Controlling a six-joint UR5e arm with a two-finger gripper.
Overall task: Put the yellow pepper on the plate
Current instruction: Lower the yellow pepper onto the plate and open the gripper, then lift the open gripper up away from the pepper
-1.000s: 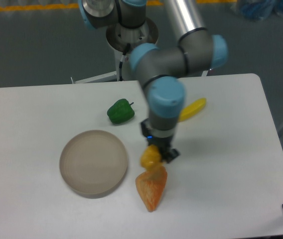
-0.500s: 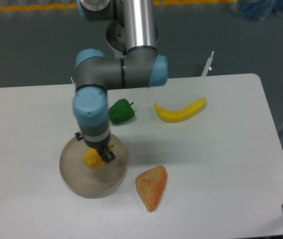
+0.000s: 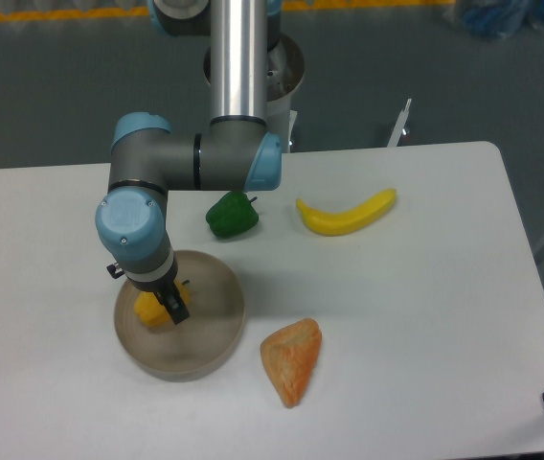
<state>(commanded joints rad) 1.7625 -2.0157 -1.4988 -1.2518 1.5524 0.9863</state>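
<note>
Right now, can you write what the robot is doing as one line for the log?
phase: placing | gripper: over plate, on yellow pepper | release: cannot tell | untouched: green pepper, banana, orange wedge

Yellow pepper (image 3: pixel 148 310) perhaps half hidden

One fixed camera looks down on the table (image 3: pixel 425 316) from its front.

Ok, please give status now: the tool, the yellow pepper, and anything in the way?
Tool low over plate, apparently shut on yellow pepper. Pepper inside the rim, left part. Nothing in the way.
</note>
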